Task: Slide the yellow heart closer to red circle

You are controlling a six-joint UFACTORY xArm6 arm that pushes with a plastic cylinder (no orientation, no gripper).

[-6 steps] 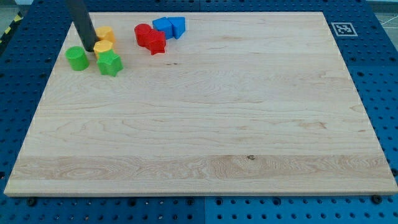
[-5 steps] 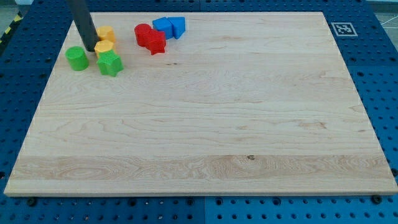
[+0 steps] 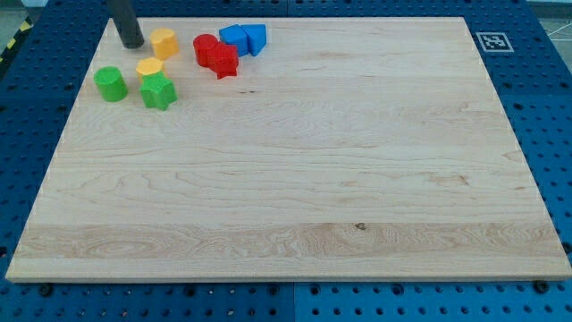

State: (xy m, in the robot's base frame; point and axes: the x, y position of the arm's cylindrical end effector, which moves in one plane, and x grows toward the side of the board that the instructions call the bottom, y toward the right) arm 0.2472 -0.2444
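You have no fingers here, only my tip (image 3: 131, 43), resting just left of the yellow heart (image 3: 164, 43) near the worktop (image 3: 295, 179) top-left corner. That side suits a rightward push toward the red circle (image 3: 206, 47), which sits near, apart.

Even, bright overhead light is falling across the wooden board (image 3: 295, 170); no glare is showing on it. Blocks are casting only faint, short shadows. Focus is holding sharp to its edges.
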